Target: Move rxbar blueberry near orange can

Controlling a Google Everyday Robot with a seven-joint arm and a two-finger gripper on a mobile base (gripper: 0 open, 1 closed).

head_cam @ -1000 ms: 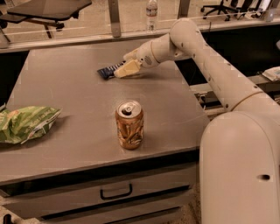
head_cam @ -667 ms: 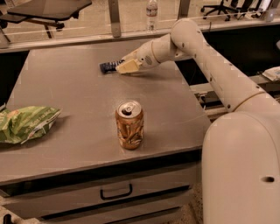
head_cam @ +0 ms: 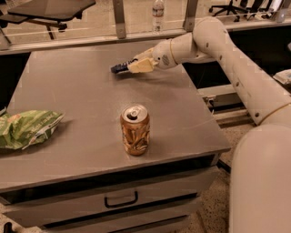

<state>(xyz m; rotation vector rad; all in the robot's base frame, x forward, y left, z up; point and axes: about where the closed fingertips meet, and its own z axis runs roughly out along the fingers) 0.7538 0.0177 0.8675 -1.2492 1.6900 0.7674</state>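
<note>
Rxbar blueberry (head_cam: 118,68): dark navy wrapper at the far middle of the grey table (head_cam: 82,95). One end sticks out to the left; the other is pinched in the gripper (head_cam: 132,67). It looks just clear of the tabletop, with a thin shadow beneath, though I cannot be sure it is off the surface.

Gripper: cream fingers narrowed onto the bar's right end. It sits low over the far part of the table, and the arm (head_cam: 218,50) reaches in from the right.

Orange can (head_cam: 135,129): upright near the front edge, well apart from the bar, with bare table between them.

Risks, judged from here:
- The grip is on one end only. The wrapper is flat and slick, so the bar could pivot or slip out during the carry and land short of the can.
- If the bar is in fact dragging, its free end could catch the surface and twist in the fingers.
- The can is tall, narrow and probably light. A low approach from behind could clip it with the fingers or the jutting bar end and tip it or push it toward the front edge, where it could roll off.
- Releasing too high could let the bar bounce or skid away from the can.

Further out: the green chip bag (head_cam: 27,129) lies at the left edge and the water bottle (head_cam: 158,13) stands beyond the table. Both are off the likely path.
</note>
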